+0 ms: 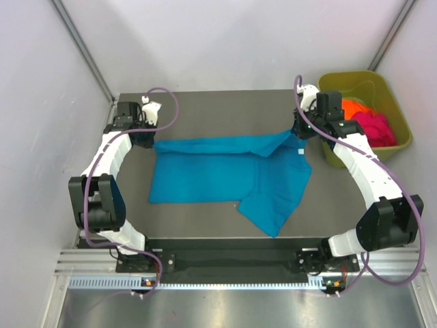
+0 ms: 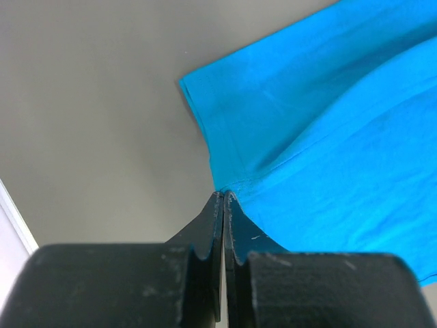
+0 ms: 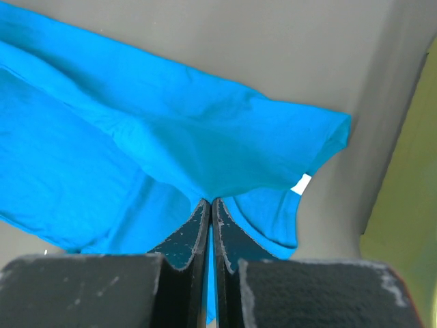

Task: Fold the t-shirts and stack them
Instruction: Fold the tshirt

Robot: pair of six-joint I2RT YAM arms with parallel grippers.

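A teal-blue t-shirt (image 1: pixel 218 171) lies partly folded across the dark table (image 1: pixel 205 109), one flap reaching toward the near edge. My left gripper (image 1: pixel 151 139) is shut on the shirt's far-left corner; in the left wrist view its tips (image 2: pixel 223 195) pinch the teal hem (image 2: pixel 307 137). At the far-right end my right gripper (image 1: pixel 300 131) is shut on the cloth. In the right wrist view its tips (image 3: pixel 210 201) bite a raised fold of the teal shirt (image 3: pixel 171 130), beside the white neck label (image 3: pixel 301 184). An orange t-shirt (image 1: pixel 355 107) and a magenta-pink one (image 1: pixel 377 127) lie in the tub.
An olive-green plastic tub (image 1: pixel 355 76) stands off the table's far-right corner, close beside my right wrist; its wall (image 3: pixel 416 205) shows in the right wrist view. White walls enclose the table on three sides. A metal rail (image 1: pixel 232 263) runs along the near edge.
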